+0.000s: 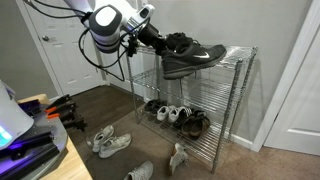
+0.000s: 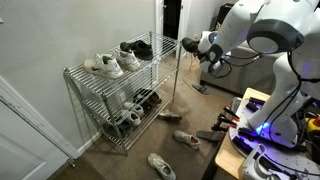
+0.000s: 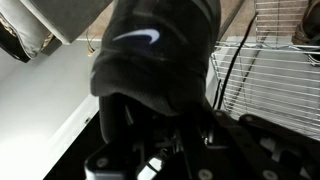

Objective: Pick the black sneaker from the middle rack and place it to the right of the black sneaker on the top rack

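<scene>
Pale walls and brown floor frame a chrome shelf unit (image 2: 112, 100). White sneakers (image 2: 105, 66) sit at the top shelf's (image 2: 125, 80) left end and a black sneaker (image 2: 135, 50) near its right edge. Past that edge the gripper (image 2: 203, 48), jaws clamped, holds the second black sneaker (image 2: 189, 45) in mid-air.

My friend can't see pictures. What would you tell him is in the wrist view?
A black sneaker with a white swoosh fills the view, clamped in the gripper below it. A wire rack shows at the right.
</scene>
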### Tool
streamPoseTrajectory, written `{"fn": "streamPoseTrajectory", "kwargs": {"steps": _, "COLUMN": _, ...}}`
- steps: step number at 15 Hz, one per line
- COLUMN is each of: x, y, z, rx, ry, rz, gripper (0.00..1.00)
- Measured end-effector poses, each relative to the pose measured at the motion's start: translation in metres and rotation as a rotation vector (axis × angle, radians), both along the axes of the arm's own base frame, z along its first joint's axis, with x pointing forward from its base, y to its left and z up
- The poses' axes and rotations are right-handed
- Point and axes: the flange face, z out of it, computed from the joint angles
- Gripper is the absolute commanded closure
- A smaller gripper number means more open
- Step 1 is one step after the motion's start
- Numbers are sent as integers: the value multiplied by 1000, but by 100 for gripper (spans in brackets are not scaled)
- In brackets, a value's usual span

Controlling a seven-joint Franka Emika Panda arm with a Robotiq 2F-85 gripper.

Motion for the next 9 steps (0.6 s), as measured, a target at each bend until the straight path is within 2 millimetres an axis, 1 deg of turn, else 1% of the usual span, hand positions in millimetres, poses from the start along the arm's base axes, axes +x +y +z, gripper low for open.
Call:
{"fn": "streamPoseTrajectory", "kwargs": {"steps": 2, "x": 6, "y": 13, "z": 6, "rx": 4, "ry": -23, "rz": 29, "gripper": 95}}
{"fn": "streamPoseTrajectory", "kwargs": {"steps": 4, "x": 16, "y": 32, "z": 13, "rx": 17, "ry": -46, "rz": 73, "gripper": 95}}
{"fn": "streamPoseTrajectory", "kwargs": {"steps": 9, "x": 60, "y": 100, "z": 33, "rx": 43, "ry": -110, "rz": 218, "gripper": 95}}
